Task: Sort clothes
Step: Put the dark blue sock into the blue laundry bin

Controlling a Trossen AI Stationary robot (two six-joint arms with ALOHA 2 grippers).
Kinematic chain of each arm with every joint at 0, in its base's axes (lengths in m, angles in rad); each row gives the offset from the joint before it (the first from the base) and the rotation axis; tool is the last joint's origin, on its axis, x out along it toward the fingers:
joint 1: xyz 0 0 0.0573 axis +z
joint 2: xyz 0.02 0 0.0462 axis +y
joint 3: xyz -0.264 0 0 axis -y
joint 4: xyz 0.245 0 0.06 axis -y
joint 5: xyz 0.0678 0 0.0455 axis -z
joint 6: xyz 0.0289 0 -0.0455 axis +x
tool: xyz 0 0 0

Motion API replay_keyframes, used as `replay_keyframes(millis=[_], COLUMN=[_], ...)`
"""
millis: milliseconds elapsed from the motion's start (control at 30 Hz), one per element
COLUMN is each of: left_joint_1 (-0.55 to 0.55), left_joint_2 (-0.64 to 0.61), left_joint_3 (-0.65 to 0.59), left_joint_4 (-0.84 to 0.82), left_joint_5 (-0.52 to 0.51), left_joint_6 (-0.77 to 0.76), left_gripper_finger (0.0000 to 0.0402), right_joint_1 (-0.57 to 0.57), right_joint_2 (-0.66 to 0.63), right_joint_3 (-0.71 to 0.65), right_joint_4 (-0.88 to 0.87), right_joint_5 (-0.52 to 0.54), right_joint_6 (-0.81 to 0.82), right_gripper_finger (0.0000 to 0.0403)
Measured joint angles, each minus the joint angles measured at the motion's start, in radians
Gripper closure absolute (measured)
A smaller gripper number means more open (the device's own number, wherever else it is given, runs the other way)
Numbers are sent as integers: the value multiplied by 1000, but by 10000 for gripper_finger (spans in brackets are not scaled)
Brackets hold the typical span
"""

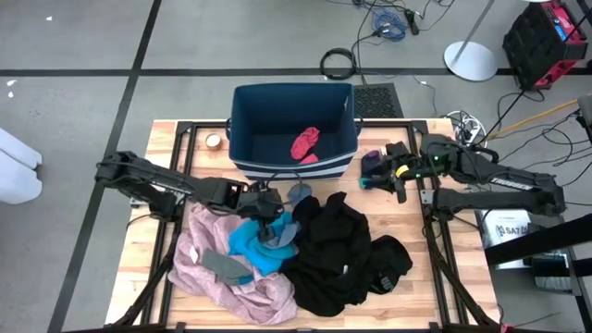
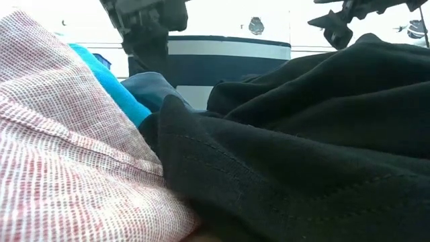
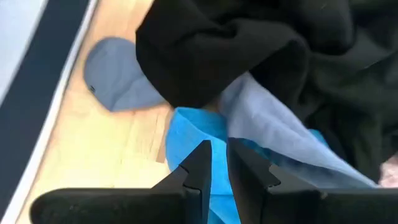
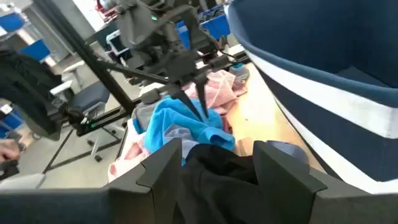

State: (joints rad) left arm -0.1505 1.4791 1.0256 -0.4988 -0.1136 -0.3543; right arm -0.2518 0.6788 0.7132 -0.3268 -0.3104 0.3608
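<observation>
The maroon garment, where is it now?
In the high view, the maroon garment lies inside the dark blue bin at the table's far edge, toward the bin's right side.

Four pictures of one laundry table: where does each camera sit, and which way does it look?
High: overhead, straight down; both arms, bin, clothes.
Low: table height, looking across; black garment fills it, arms above.
Left wrist: on the left arm, facing the teal piece; left gripper nearly shut on it.
Right wrist: on the right arm, facing the pile; right gripper open.
All four share the teal piece.
</observation>
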Motion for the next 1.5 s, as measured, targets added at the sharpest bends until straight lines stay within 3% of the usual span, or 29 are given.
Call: replay_keyframes(millis=[233,433,767,1033,1167,1500], left_joint_1=[-2,-2,-2,-2,-2,-2], left_joint_2=[82,105,112,112,112,112], left_joint_3=[0,0,-1,-1,-1,-1], left_joint_4=[3,13,35,90,90,97], left_joint_5=[5,5,5,5,5,5], left_joint_6=[102,100,100,100,100,100], left_gripper_finger=[328,315,315,314,314,314], right_joint_1=[71,114,143,118,68,-31], right_joint_2=[10,5,92,254,347,500], right_joint_3=[-1,-1,-12,-131,-142,-142], right_joint_4=[-10,-215,-647,-438,-427,-300], right_joint_5=[33,284,608,680,734,680], right_joint_6=[-14,94,532,570,568,437], right_gripper_finger=[218,218,218,218,218,218])
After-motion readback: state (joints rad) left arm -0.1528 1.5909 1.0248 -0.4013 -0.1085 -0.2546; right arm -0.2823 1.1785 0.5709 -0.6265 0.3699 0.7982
